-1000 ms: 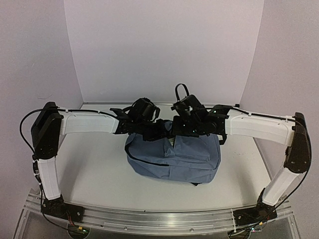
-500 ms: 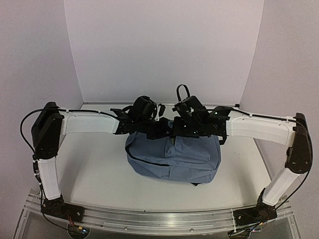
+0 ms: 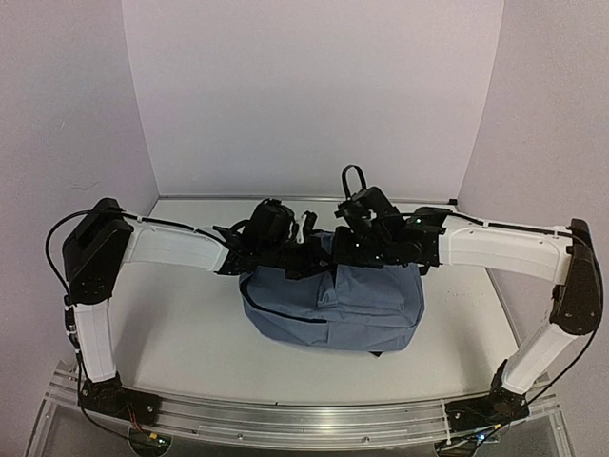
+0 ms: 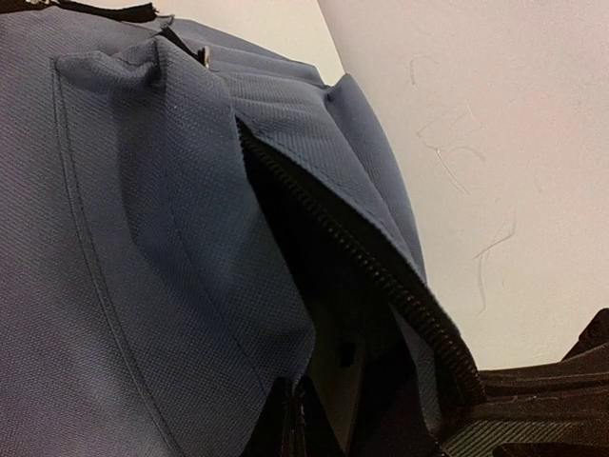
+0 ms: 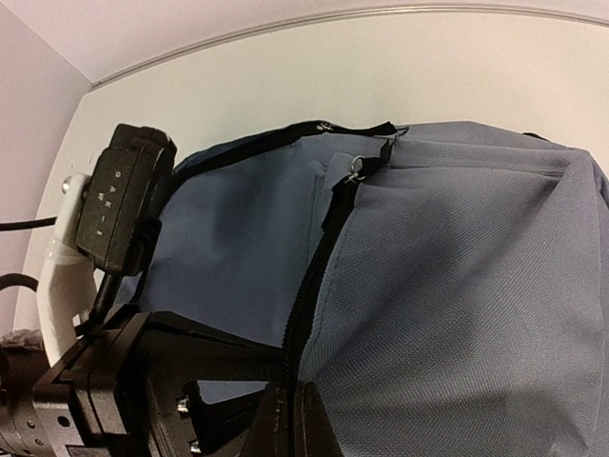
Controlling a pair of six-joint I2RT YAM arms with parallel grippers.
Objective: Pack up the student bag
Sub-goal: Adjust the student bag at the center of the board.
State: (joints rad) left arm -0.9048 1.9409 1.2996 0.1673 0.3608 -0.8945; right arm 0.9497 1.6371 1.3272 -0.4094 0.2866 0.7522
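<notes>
Student bag lies unzipped; we cannot see into its dark inside. Left gripper and right gripper each pinch its zip edge, jaws closed tight.

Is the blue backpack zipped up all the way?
No, the left wrist view shows the backpack with its zip pulled apart, leaving a dark gap between the two fabric edges.

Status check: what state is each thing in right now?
backpack: lying on the table.
zip: open, dark gap showing.
left end effector: shut, pinching backpack fabric beside the zip.
right end effector: shut, pinching the backpack at the zip.
</notes>
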